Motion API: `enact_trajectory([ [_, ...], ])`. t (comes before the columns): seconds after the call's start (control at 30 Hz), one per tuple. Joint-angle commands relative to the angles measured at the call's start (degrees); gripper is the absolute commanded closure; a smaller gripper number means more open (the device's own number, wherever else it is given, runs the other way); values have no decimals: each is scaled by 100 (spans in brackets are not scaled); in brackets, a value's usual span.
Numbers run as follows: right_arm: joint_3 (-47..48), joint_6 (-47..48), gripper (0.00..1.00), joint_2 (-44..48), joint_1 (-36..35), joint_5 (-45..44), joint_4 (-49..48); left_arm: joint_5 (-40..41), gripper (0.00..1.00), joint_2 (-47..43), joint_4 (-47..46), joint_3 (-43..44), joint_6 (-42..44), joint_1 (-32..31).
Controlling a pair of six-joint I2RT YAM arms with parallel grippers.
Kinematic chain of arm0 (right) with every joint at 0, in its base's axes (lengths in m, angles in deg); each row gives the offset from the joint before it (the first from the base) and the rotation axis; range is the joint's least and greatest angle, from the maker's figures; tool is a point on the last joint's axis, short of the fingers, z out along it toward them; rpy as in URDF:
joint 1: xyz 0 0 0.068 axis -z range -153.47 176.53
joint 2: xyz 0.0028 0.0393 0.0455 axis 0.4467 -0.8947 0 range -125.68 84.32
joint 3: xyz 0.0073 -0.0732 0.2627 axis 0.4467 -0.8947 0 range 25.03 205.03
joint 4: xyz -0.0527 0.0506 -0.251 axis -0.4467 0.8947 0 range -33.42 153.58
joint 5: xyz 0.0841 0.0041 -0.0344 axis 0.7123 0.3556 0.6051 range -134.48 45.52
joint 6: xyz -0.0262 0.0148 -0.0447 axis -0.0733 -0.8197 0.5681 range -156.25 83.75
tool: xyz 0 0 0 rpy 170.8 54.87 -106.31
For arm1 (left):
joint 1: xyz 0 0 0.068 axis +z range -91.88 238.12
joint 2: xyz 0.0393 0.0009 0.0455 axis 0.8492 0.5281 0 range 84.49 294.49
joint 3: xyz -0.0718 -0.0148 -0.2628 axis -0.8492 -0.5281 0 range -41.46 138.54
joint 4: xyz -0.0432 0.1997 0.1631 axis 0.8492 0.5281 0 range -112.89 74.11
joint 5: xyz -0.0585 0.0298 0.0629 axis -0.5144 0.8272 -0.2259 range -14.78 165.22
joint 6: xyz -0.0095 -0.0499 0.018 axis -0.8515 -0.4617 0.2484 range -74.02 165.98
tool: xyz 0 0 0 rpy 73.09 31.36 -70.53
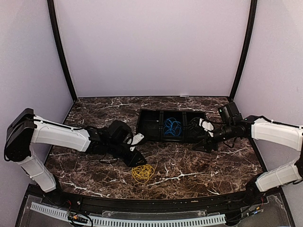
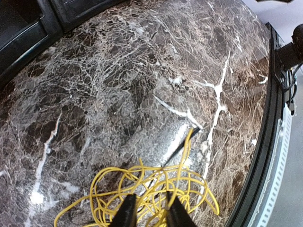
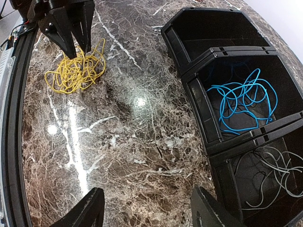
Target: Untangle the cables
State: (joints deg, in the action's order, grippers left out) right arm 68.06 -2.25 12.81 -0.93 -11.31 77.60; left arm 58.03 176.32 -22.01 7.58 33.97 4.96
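Cables lie in three places: the yellow coil (image 1: 142,172) sits on the bench (image 1: 199,165) under the left end effector (image 2: 150,210), whose fingers (image 2: 127,213) stand narrowly apart with loose strands in the gap, none visibly pinched. The bench's front rail (image 2: 262,142) runs close beside that coil, and bare marble stretches from it to the black tray (image 3: 201,113). The right end effector (image 3: 147,208) hangs wide open and empty just beside the tray. A tangled blue cable (image 3: 241,106) lies in the middle compartment, and thin pale wires (image 3: 274,170) lie loosely in the next one.
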Motion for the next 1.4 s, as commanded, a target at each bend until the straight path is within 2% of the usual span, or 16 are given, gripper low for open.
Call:
enact_trajectory([
  [0.0, -31, -18, 36, 85, -37, -20, -151, -188, 85, -5, -222, 57, 1, -66],
  [0.03, -39, -19, 36, 87, -32, -21, -155, -199, 90, -24, -278, 55, -61, -98],
  [0.17, -58, -18, 36, 106, -32, -21, -173, -253, 99, -34, -841, 88, -304, -253],
  [0.3, -59, -15, 36, 53, -32, -36, -162, -408, 100, 213, -1413, 214, -740, -343],
  [0.57, 271, -119, 36, -138, -34, 106, 25, -228, 100, 342, -1650, 684, -1188, -604],
  [0.77, 766, -379, 36, -373, -32, 428, 184, 424, 100, -69, -1357, 563, -1212, -607],
  [0.97, 964, -1207, 30, -523, -216, 565, -524, 1562, 100, -542, -818, 502, -1583, -602],
  [1.13, 1391, -1285, 28, -832, -513, 348, -769, 1904, 100, -901, -878, 204, -1880, -595],
  [1.3, 1842, -1725, 17, -1133, -612, 400, -1164, 1973, 100, -1032, -873, -33, -2107, -590],
  [1.37, 1905, -1853, 3, -1214, -758, 421, -1361, 2045, 100, -1077, -874, -150, -2217, -590],
])
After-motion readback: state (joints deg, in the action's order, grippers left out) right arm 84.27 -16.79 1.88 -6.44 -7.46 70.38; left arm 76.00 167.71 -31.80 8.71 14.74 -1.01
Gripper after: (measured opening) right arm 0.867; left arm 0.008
